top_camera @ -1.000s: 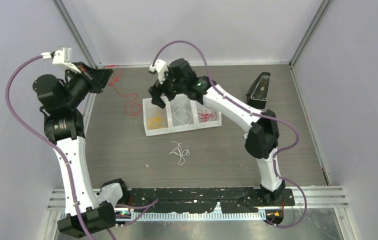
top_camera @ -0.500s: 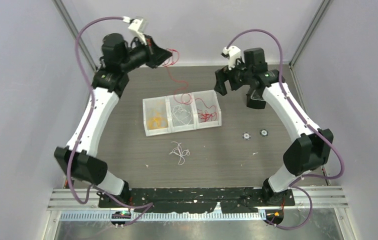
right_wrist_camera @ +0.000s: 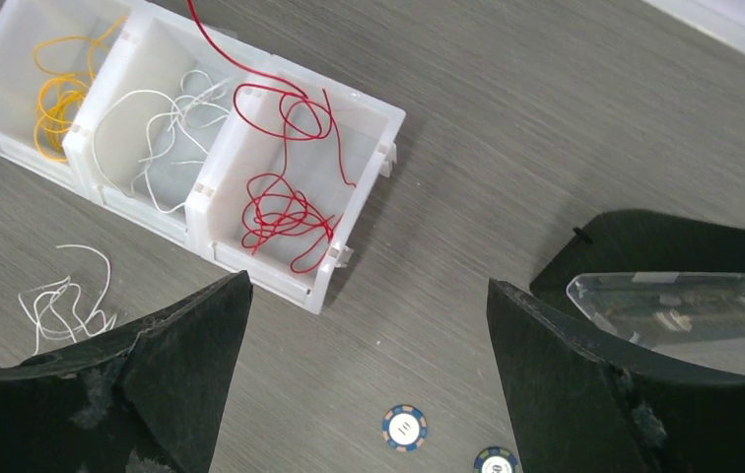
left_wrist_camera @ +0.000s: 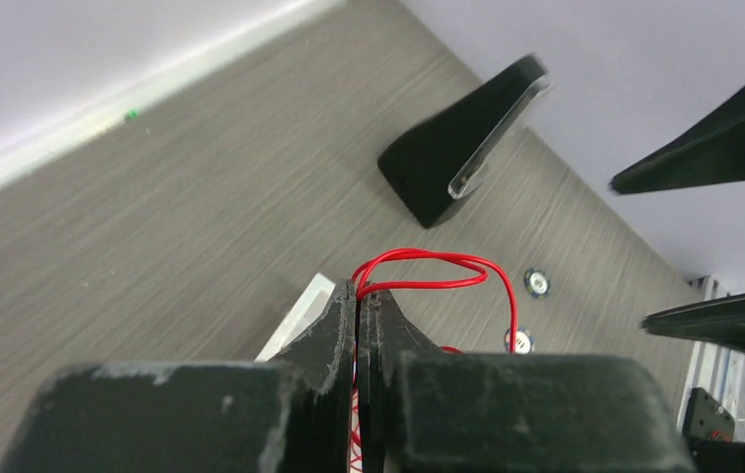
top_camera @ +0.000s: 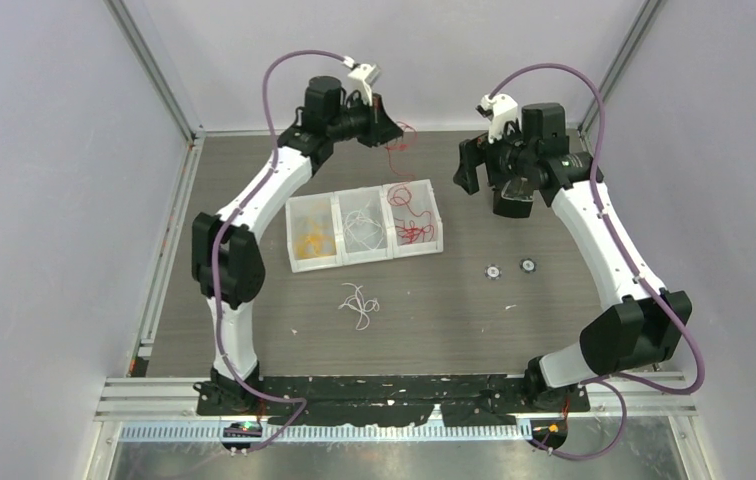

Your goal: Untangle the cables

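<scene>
Jaws: your left gripper is pinched shut on a thin red wire trailing down into the right-end compartment of the white plastic three-bin tray; your right gripper hangs wide open, empty.

White arms, black joints, purple hoses

The whole table is being viewed from high above and behind the arm bases, angled down toward the back wall. From the left wrist, the scene is being viewed close along the pinched left gripper, toward the black stand and two chips. From the right wrist, the three-compartment tray is being viewed steeply downward through the spread right gripper. The black stand, chips and red cable are being shared by all three views.
</scene>
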{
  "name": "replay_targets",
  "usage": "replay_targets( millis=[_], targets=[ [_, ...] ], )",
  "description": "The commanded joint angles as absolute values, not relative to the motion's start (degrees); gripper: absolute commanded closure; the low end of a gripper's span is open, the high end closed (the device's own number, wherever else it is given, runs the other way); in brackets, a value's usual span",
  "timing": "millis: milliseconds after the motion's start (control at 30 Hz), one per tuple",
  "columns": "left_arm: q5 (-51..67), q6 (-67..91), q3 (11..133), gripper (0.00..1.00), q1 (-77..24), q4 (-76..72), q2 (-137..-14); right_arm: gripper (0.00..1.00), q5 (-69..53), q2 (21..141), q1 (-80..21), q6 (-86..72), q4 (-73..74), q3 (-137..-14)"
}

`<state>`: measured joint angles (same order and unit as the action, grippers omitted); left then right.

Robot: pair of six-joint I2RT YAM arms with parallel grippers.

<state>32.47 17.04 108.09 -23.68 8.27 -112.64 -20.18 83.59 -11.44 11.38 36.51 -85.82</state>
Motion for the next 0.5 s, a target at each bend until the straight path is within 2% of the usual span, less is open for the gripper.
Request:
replay_targets(
  millis=[0,200,333,467],
  targets=[
    [31.8,14.6,109.0,1.00,-24.8,5.6,-115.7,0.05,-19.8,82.3,-9.9,9.9,36.4,-84.6],
    [27.5,5.9,105.3,1.00,-27.8,12.0,-116.4,0.05,-20.1,82.4,-9.2,9.9,36.6,-84.6],
    [17.9,-5.0,103.3,1.00,-33.1,16.8,-116.9,0.05,-20.7,83.1,-9.0,9.6,36.6,-84.7],
    [11.2,-9.5,110.7,1.00,-35.7,27.4,-123.3,0.05,-21.2,82.8,-8.8,9.4,36.6,-84.4]
  ],
)
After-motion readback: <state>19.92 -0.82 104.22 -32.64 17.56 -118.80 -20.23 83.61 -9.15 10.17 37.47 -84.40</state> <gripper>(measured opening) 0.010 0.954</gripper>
